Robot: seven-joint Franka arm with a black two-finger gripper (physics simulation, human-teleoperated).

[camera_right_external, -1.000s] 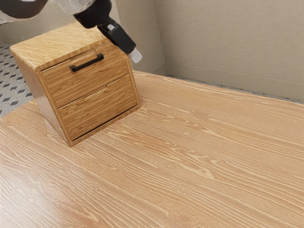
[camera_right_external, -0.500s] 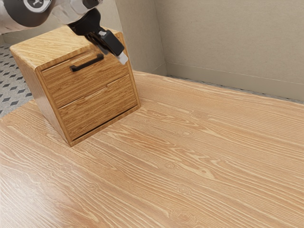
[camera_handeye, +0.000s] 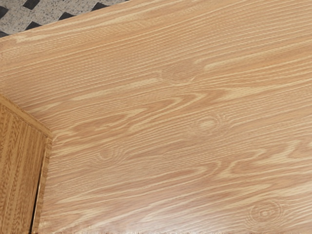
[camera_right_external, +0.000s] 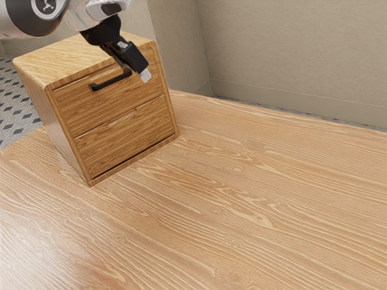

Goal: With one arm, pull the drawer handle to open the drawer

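Note:
A small wooden cabinet (camera_right_external: 72, 60) with two drawers stands at the exterior view's left on the table. The upper drawer (camera_right_external: 109, 96) carries a black bar handle (camera_right_external: 109, 80); its front sits flush with the cabinet. The lower drawer (camera_right_external: 124, 136) is flush too. My black gripper (camera_right_external: 144, 75) reaches down from the upper left, its white tip just beyond the handle's right end and in front of the upper drawer's corner. It holds nothing. In the wrist view a corner of the cabinet (camera_handeye: 19, 175) lies below the hand.
The wooden table (camera_right_external: 254, 193) stretches wide toward the exterior view's right and front. A beige wall (camera_right_external: 290, 48) runs behind it. Patterned tile floor (camera_right_external: 12, 103) shows past the table's left edge, also as tile floor (camera_handeye: 29, 9) in the wrist view.
My gripper has moved toward the exterior view's left and slightly lower, from beside the cabinet's right top corner to just off the handle's right end. The drawers have not moved.

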